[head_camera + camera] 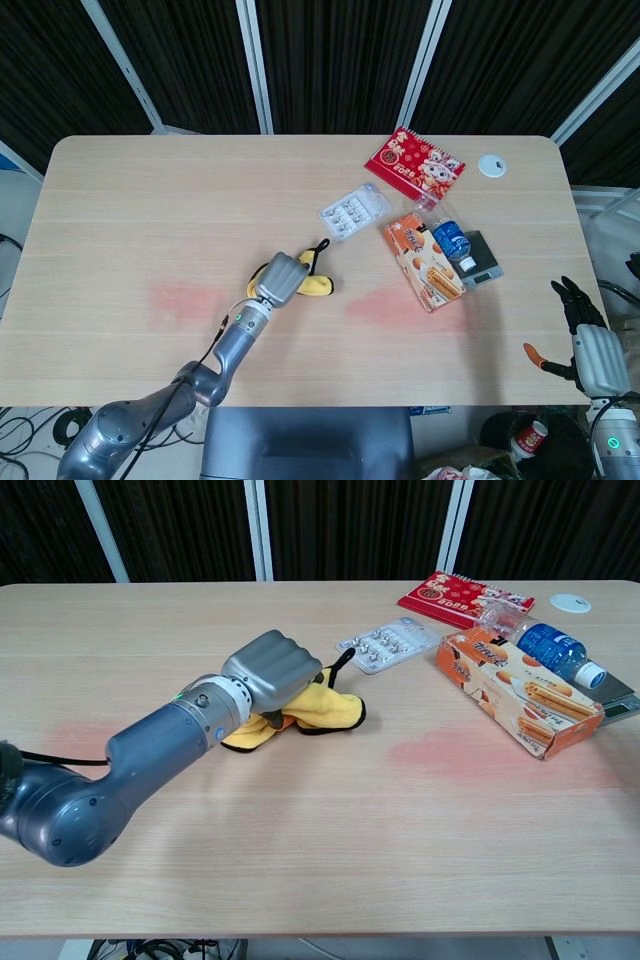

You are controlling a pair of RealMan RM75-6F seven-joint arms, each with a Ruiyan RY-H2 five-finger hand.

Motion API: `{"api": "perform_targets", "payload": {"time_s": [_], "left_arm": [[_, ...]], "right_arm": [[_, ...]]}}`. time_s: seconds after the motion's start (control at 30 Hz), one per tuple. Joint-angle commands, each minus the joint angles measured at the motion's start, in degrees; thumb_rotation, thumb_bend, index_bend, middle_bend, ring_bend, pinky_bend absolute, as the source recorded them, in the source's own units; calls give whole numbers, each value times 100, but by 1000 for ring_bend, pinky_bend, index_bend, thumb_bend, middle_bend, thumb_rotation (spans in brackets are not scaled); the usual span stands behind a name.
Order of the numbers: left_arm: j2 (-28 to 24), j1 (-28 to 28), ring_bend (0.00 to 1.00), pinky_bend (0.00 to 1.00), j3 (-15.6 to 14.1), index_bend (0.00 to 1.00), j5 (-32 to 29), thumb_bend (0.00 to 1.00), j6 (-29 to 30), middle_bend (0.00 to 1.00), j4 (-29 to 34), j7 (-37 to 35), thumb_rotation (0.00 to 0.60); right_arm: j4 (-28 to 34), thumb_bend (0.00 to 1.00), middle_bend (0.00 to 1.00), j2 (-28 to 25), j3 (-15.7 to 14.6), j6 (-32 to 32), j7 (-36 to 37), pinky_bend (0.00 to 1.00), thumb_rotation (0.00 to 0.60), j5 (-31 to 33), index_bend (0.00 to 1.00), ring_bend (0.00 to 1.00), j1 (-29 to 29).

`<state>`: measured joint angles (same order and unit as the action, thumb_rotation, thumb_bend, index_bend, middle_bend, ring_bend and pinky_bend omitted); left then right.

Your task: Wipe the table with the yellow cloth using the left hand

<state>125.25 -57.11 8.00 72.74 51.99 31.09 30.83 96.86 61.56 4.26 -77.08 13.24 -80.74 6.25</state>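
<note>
Partly hidden: yellow cloth [325, 708] under gripping left hand [271, 669] | right hand [588, 345] off-table, grasp unclear

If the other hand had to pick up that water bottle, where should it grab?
Probably around the bottle's blue-labelled middle, coming from above. It lies on its side, leaning on the snack box, so its round body faces up, and the cap end toward the table's right edge is narrower.

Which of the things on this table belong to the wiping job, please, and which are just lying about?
Job:
left hand
yellow cloth with black edging
light wooden table

Lying about:
red calendar
clear blister pack
orange snack box
blue-labelled plastic bottle
</note>
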Motion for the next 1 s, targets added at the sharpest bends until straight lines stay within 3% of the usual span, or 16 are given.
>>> {"api": "perform_targets", "payload": {"time_s": [0.03,0.5,1.0], "left_arm": [[-120,111,679,780,41,720,-56,490,-69,747,-88,223,600],[-595,391,679,780,282,721,-249,490,-31,745,258,465,600],[60,40,677,776,361,720,-106,490,-151,741,390,407,600]], "right_arm": [[5,154,0,4,-4,3,-10,129,600,-7,0,0,2],[21,154,0,9,-9,-6,-38,129,600,-14,0,0,-2],[9,154,0,-5,4,-16,13,129,600,-3,0,0,-8]]}}
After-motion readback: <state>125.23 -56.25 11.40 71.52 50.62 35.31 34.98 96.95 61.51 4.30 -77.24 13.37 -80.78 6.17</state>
